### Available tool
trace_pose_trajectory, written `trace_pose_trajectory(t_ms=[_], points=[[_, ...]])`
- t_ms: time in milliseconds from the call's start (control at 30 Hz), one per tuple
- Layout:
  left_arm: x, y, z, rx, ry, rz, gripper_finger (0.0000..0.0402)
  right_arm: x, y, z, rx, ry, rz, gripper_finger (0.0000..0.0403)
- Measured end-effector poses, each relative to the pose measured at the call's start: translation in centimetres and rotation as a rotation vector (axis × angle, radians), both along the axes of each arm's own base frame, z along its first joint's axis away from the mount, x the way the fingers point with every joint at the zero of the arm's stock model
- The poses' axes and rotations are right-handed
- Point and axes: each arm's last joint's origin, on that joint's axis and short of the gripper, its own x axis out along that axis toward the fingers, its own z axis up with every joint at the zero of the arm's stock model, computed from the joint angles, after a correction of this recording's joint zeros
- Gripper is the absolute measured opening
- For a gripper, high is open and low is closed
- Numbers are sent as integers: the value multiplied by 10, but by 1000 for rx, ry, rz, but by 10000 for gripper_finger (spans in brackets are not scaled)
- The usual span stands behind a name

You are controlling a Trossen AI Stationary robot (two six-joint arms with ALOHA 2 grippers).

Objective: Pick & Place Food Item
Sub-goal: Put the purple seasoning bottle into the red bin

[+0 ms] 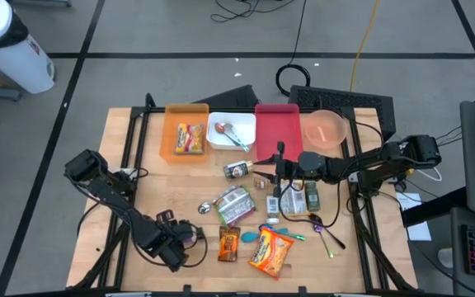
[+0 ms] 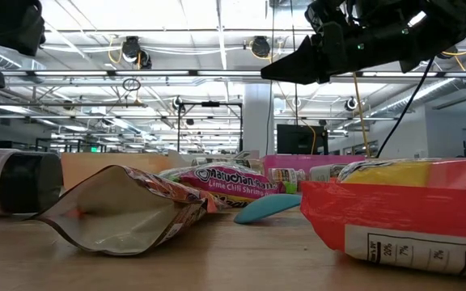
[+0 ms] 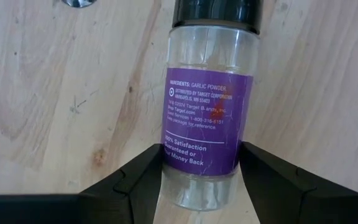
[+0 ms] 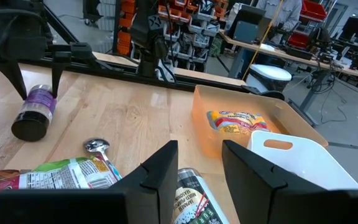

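Left wrist view is showing us the garlic powder jar (image 3: 209, 102) lying on its side on the wooden table (image 3: 55, 93), and we are closing the left gripper (image 3: 201, 177) on its clear body, fingers touching both sides. We are judging this as the grasp step; next we are needing a steady lift toward the trays. We are keeping the right gripper (image 4: 197, 180) above the table's middle, jaws partly apart and holding nothing.
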Motion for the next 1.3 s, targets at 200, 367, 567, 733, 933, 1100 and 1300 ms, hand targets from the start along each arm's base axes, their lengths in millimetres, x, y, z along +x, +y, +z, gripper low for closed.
trace_pose_trajectory(t_ms=[200, 367, 567, 733, 933, 1100, 1300], points=[[1, 1, 1, -19, 15, 9, 224, 0, 0, 0, 0, 0, 0, 116], [1, 1, 0, -24, 21, 8, 273, 0, 0, 0, 1, 0, 0, 116], [0, 1, 0, -46, 51, -15, 345, 0, 0, 0, 2, 1, 0, 116], [0, 1, 0, -49, 51, 8, 381, 0, 0, 0, 1, 1, 0, 116], [0, 1, 0, -52, 47, 44, 394, 0, 0, 0, 0, 1, 0, 116], [1, 1, 1, -39, 30, 54, 387, 0, 0, 0, 0, 1, 0, 116], [1, 1, 0, -34, 32, 45, 387, 0, 0, 0, 0, 1, 0, 116]])
